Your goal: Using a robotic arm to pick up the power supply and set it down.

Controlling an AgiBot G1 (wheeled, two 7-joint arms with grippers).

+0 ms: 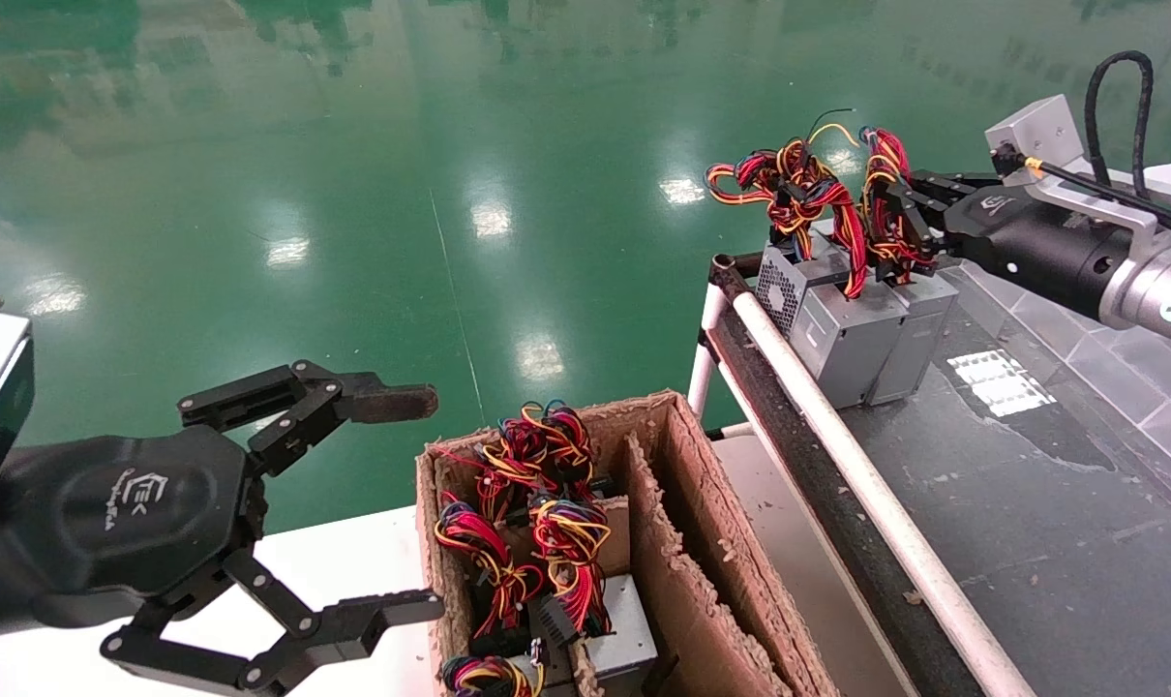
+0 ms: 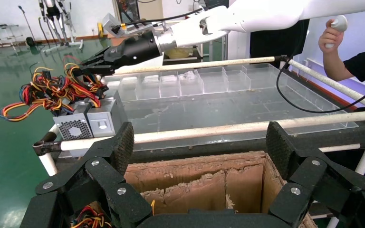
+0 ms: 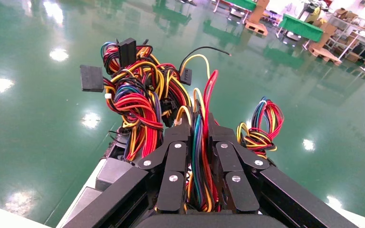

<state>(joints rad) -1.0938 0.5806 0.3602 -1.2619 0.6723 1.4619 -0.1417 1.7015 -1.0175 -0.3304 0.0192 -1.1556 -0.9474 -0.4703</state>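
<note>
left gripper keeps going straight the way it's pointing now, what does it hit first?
Probably the white rail along the near edge of the conveyor table. The open black left gripper points over the torn brown cardboard box towards it. Depth is unclear; it may clip the box's far wall first.

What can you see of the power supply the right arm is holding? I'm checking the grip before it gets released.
The power supply is a small grey metal box standing upright on the dark table near its far corner, pressed side by side against a similar grey unit. A bundle of red, yellow, orange and blue wires rises from its top. The right end effector is closed on that bundle, not on the casing; the wrist view shows wires pinched between its fingers.
</note>
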